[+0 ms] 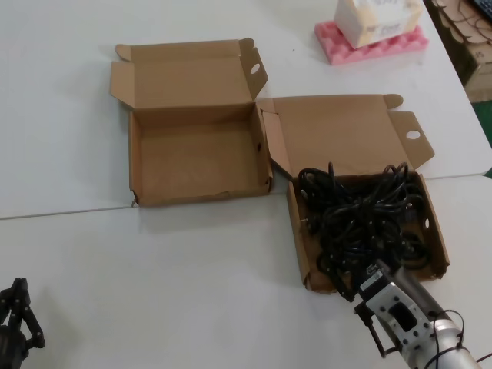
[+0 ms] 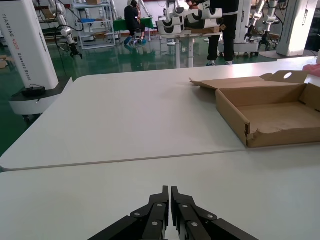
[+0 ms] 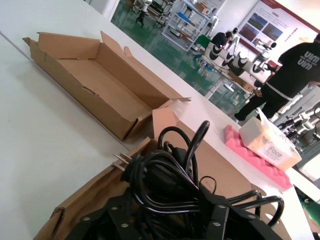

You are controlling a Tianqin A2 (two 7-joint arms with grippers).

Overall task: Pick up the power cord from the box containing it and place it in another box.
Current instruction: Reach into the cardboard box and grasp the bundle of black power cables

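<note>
A tangle of black power cords (image 1: pixel 361 215) fills the nearly square brown box (image 1: pixel 301 254) on the right; I cannot tell one cord from the others. My right gripper (image 1: pixel 350 283) is at that box's front edge, pushed into the tangle. In the right wrist view it (image 3: pixel 167 210) is open, its fingers (image 3: pixel 116 212) astride several cord loops (image 3: pixel 170 175), with a pronged plug (image 3: pixel 125 161) just ahead. The wider empty box (image 1: pixel 142 165) lies open to the left and shows in the right wrist view (image 3: pixel 90 75). My left gripper (image 1: pixel 17 315) is parked at the near left, shut and empty (image 2: pixel 170 192).
A white carton on pink foam (image 1: pixel 369 34) stands at the back right, also in the right wrist view (image 3: pixel 265 150). Stacked cardboard (image 1: pixel 465 31) lies past the table's right edge. A seam (image 1: pixel 77 209) runs across the table. The empty box also shows in the left wrist view (image 2: pixel 235 112).
</note>
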